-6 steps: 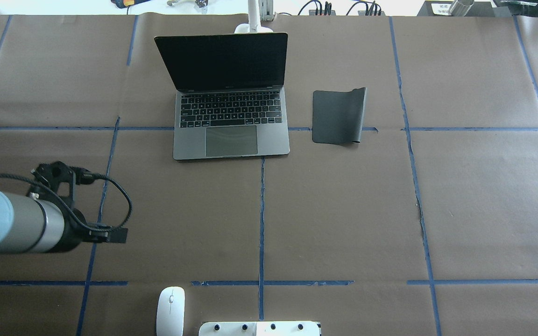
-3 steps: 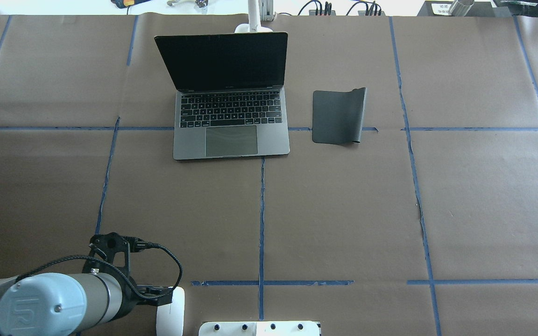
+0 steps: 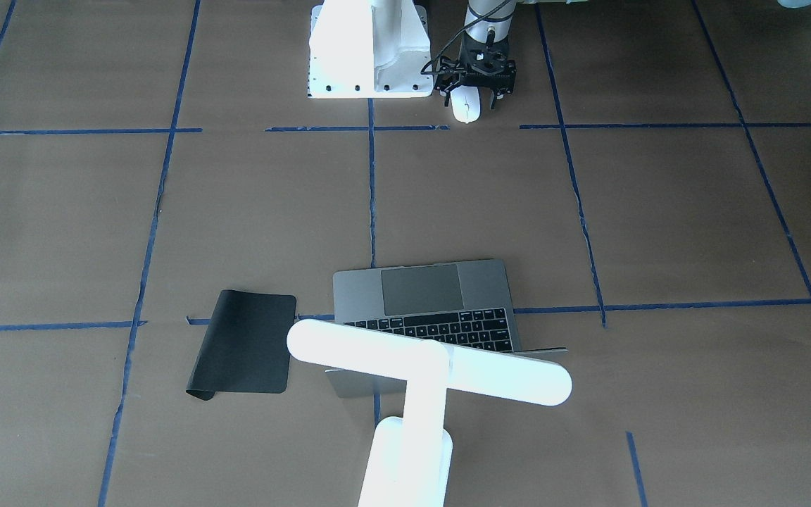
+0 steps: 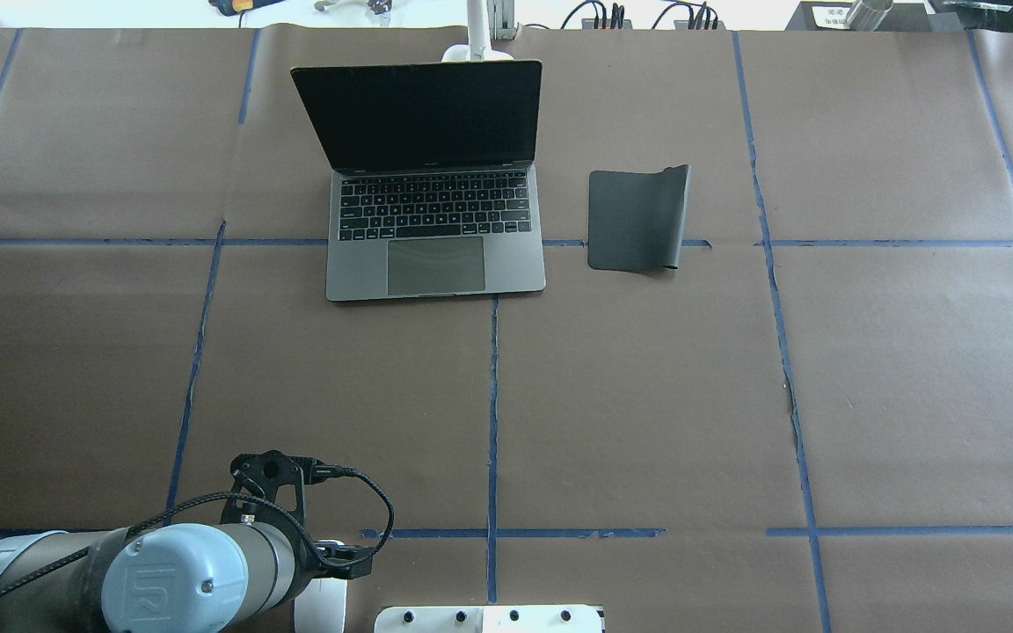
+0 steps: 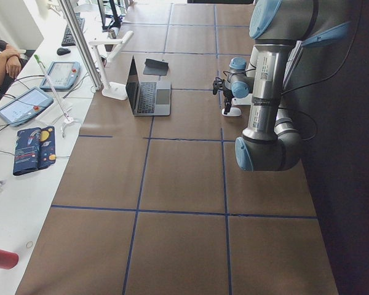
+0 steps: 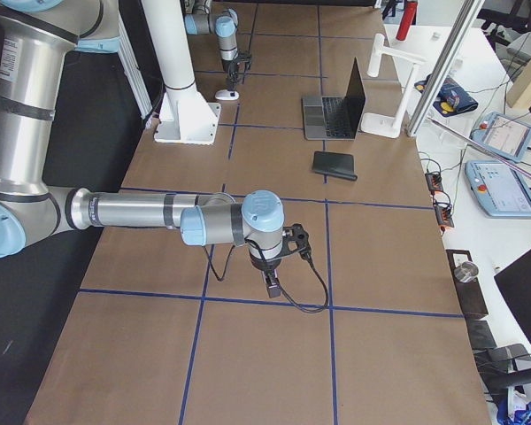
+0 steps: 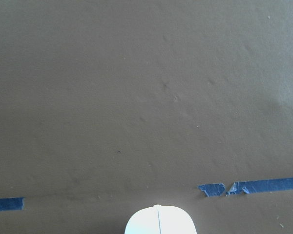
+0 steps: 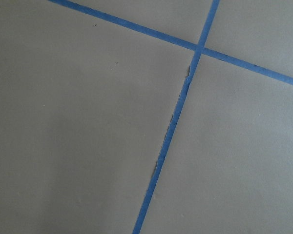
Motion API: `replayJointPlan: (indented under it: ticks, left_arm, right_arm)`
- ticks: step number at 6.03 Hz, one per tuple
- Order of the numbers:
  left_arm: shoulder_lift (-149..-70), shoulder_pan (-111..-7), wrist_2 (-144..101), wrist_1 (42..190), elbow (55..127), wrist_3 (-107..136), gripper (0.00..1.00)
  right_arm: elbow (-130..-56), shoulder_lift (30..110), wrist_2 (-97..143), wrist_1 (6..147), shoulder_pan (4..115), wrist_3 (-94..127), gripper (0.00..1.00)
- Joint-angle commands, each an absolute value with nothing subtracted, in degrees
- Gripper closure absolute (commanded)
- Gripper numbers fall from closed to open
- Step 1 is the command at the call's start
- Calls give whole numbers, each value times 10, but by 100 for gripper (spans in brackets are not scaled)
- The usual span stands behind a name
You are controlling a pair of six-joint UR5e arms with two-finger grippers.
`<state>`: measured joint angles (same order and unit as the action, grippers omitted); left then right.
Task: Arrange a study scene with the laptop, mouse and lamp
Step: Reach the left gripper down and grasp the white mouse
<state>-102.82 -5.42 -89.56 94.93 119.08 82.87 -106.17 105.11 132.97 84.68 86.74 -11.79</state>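
From overhead the left arm hides only the front end of the mouse (image 4: 324, 611). The front camera shows only its front part on the desk (image 3: 659, 211), just beside the white mount (image 3: 367, 49), with the left gripper (image 3: 474, 98) over its rear. Its fingers stand wide open. I cannot tell how wide those of the right gripper (image 6: 272, 285) stand, as it shows only from the side.

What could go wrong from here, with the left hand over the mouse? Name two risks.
The glossy mouse lies close to the white mount; the left hand could bump the mount or squeeze the mouse out sideways. The mat has a curled edge, so a mouse set there might rock or slide.
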Motion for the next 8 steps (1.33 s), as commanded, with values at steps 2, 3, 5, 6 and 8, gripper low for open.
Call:
replayJointPlan:
  ticks: [2, 3, 5, 6, 8]
  left_arm:
    - [-1040, -51, -898, 950, 1159, 830, 0]
    - [-1048, -51, -899, 949, 1156, 830, 7]
    - [-1048, -51, -900, 950, 1158, 831, 66]
    - [-1048, -51, -900, 950, 1158, 831, 67]
    - [-1048, -52, -901, 949, 1170, 831, 74]
  right_arm:
    - [-1059, 1050, 1329, 846, 867, -118, 0]
    - [-1059, 1050, 1329, 846, 867, -118, 0]
    - [-1059, 1050, 1329, 846, 867, -118, 0]
    - [-1059, 1050, 1329, 846, 867, -118, 0]
    - [-1060, 1049, 1329, 846, 867, -117, 0]
